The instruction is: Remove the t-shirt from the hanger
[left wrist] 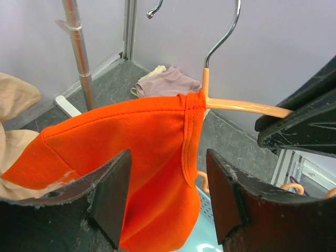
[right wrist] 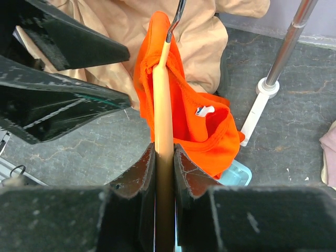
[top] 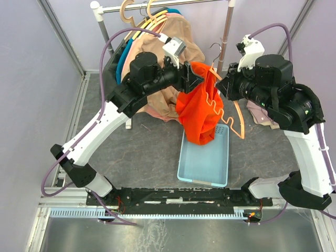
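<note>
An orange t-shirt (top: 198, 107) hangs from one arm of a peach hanger (top: 227, 113) above the pale blue bin (top: 205, 168). My right gripper (right wrist: 165, 152) is shut on the hanger's bare arm (right wrist: 163, 105) and holds it in the air; it shows in the top view (top: 224, 84) too. My left gripper (left wrist: 167, 178) is open, its jaws on either side of the shirt's shoulder (left wrist: 131, 136) without pinching it; in the top view (top: 190, 79) it is at the shirt's left top. The shirt's collar (left wrist: 191, 131) lies by the hanger's neck (left wrist: 206, 84).
A clothes rack (top: 163, 5) with several hung garments, mostly beige (top: 157, 58), stands at the back. Its upright pole (top: 226, 31) is behind the hanger. A pale pink garment (top: 260, 115) lies on the dark floor at the right.
</note>
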Controlling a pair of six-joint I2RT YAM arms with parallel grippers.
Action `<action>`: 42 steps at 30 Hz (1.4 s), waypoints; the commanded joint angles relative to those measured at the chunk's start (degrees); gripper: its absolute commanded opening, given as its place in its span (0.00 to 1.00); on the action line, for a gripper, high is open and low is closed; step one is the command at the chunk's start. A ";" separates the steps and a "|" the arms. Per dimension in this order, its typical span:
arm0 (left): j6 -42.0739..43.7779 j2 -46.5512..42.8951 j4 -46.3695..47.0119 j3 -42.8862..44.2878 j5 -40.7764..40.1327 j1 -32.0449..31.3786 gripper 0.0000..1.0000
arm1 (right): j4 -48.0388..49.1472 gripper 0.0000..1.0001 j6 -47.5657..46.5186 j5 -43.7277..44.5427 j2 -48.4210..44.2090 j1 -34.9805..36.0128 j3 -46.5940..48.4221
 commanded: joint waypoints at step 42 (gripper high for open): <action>-2.42 21.08 -8.02 32.95 -15.86 3.69 0.03 | 6.54 0.01 -4.21 4.84 -16.89 -0.27 -1.09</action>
